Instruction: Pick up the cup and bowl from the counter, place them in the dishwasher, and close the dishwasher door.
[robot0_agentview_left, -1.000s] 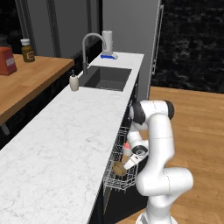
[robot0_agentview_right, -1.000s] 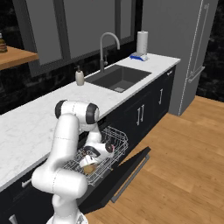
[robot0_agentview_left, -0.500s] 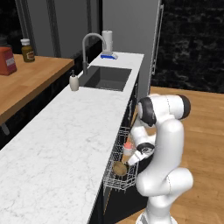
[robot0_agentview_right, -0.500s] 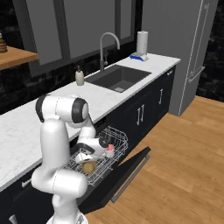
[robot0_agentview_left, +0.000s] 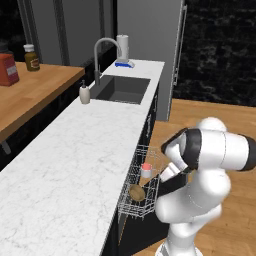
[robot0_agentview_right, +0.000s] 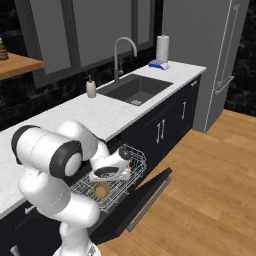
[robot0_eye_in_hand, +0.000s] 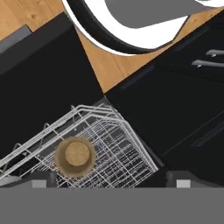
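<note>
The brown bowl (robot0_agentview_left: 137, 192) (robot0_agentview_right: 101, 190) (robot0_eye_in_hand: 75, 156) lies in the silvery wire rack (robot0_agentview_left: 143, 155) (robot0_agentview_right: 135, 157) (robot0_eye_in_hand: 122, 144), which is pulled out of the dishwasher. Beside it in the rack stands the cup (robot0_agentview_left: 146, 170) with its red top. My gripper (robot0_eye_in_hand: 109, 181) (robot0_agentview_right: 108, 174) (robot0_agentview_left: 162, 179) hovers just above the rack, open, with nothing between its widely spread fingers. The dishwasher door (robot0_agentview_right: 145, 195) hangs open and low over the wood floor. The white marble counter (robot0_agentview_left: 75, 160) (robot0_agentview_right: 100, 112) runs along above the rack.
A sink (robot0_agentview_left: 120, 90) (robot0_agentview_right: 135, 89) with a tall faucet, a soap bottle (robot0_agentview_left: 85, 94) (robot0_agentview_right: 91, 87) and a paper towel roll (robot0_agentview_left: 122, 49) (robot0_agentview_right: 162, 48) occupy the far counter. A wooden shelf (robot0_agentview_left: 35, 92) lies left. My folded arm crowds the rack's outer side.
My arm has swung outward and folded, and the hand has drawn back up off the bowl. Bowl and cup stay in the rack.
</note>
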